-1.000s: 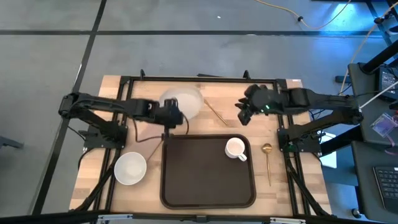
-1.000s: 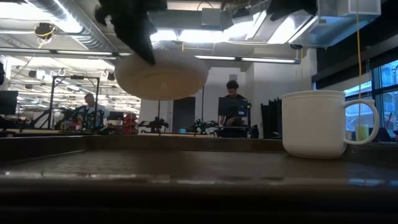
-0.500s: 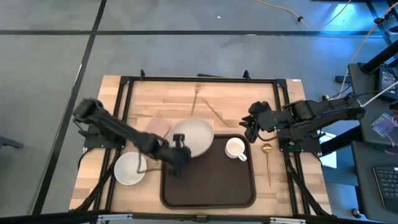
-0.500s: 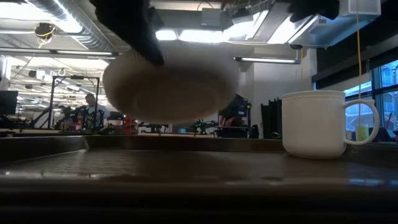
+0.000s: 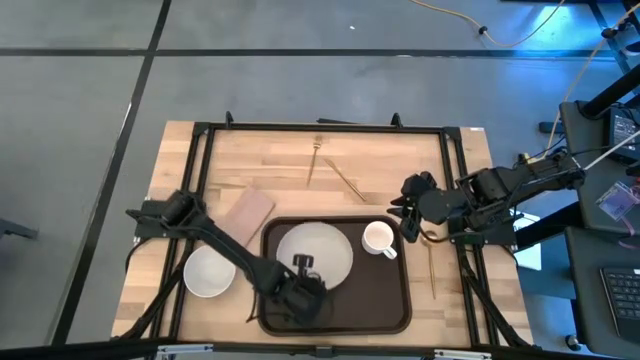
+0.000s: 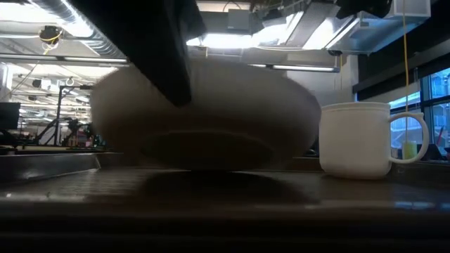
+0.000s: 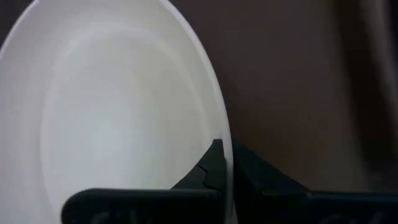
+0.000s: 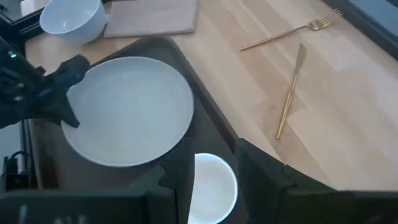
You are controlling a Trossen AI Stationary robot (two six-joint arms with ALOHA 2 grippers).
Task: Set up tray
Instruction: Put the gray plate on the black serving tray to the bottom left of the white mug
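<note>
The dark brown tray [image 5: 390, 300] lies at the table's near middle. A white plate [image 5: 315, 248] sits in its left half, seen also as plate [image 8: 127, 109], and a white cup [image 5: 378, 238] stands in its far right corner. My left gripper [image 5: 303, 266] is shut on the plate's near rim. In the low view the plate [image 6: 211, 112] hangs low over the tray floor [image 6: 351, 204]; whether its base touches, I cannot tell. My right gripper [image 8: 214, 149] is open and hovers just right of and above the cup [image 8: 211, 186], touching nothing. My left gripper pinches the plate's near rim [image 7: 227, 140] between its two fingers, one finger [image 7: 210, 163] on the plate's upper face and the other [image 7: 249, 174] under it. The fingers come from the table's near side, slanting down. The plate lies almost level over the tray's left half.
A white bowl [image 5: 210, 272] stands on the table left of the tray, with a beige napkin [image 5: 245, 212] beyond it. A gold fork [image 5: 313, 162] and knife [image 5: 348, 181] lie toward the far edge. A gold spoon [image 5: 431, 262] lies right of the tray.
My left gripper has carried the plate from the table's far left toward the near edge and down, from high above the wood to low over the tray's left half. My right gripper has moved toward the near edge, closer to the cup and the spoon.
</note>
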